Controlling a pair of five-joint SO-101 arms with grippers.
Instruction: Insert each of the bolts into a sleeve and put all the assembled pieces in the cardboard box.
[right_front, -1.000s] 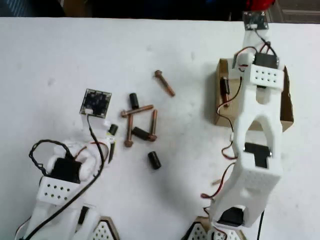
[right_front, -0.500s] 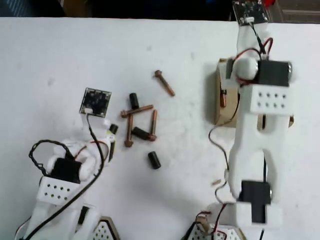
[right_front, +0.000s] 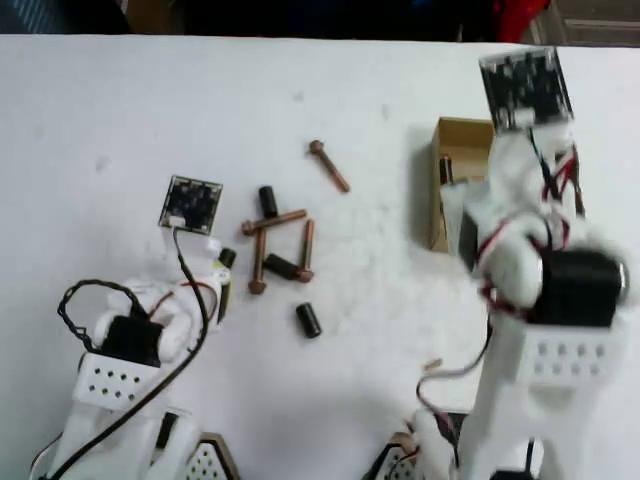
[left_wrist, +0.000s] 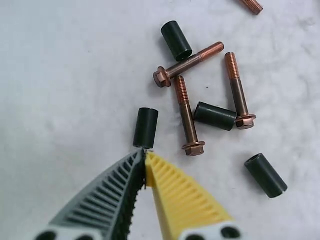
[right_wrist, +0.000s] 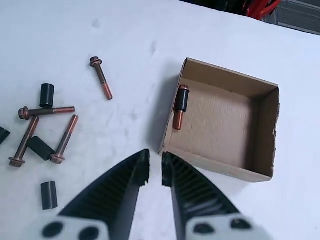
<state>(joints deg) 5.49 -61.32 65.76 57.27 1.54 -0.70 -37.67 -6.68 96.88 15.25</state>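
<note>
Bolt-and-sleeve piece (right_wrist: 180, 106) is recorded inside the cardboard box (right_wrist: 215, 162), laid against one wall, with the copper threaded end protruding from the black sleeve.

Remaining parts are found loose on the white table (right_front: 120, 100):
- Three grouped bolts (left_wrist: 189, 117) are noted. Two are laid roughly parallel. The slanted bolt (left_wrist: 187, 60) is set across their threaded ends, its head just beside the thread of one of them.
- The middle sleeve (left_wrist: 215, 116) is lodged between the two parallel bolts, next to one head.
- The upper sleeve (left_wrist: 176, 40) is seen just beside the slanted bolt.
- The outlying sleeve (left_wrist: 266, 175) is placed apart from the group.
- The lone bolt (right_front: 329, 166) is laid well apart from the group, on the side toward the box.

Left gripper (left_wrist: 145, 156): the grey and yellow fingers are pressed together and nothing is held between them. The tips are positioned at the end of the near sleeve (left_wrist: 145, 127), which is lying flat. Actual contact cannot be confirmed.

Right gripper (right_wrist: 155, 170): the black fingers are parted by a narrow gap and nothing is held. It is raised above the table, just outside one corner of the box. In the high view, part of the box is covered by the right arm (right_front: 540, 300).
</note>
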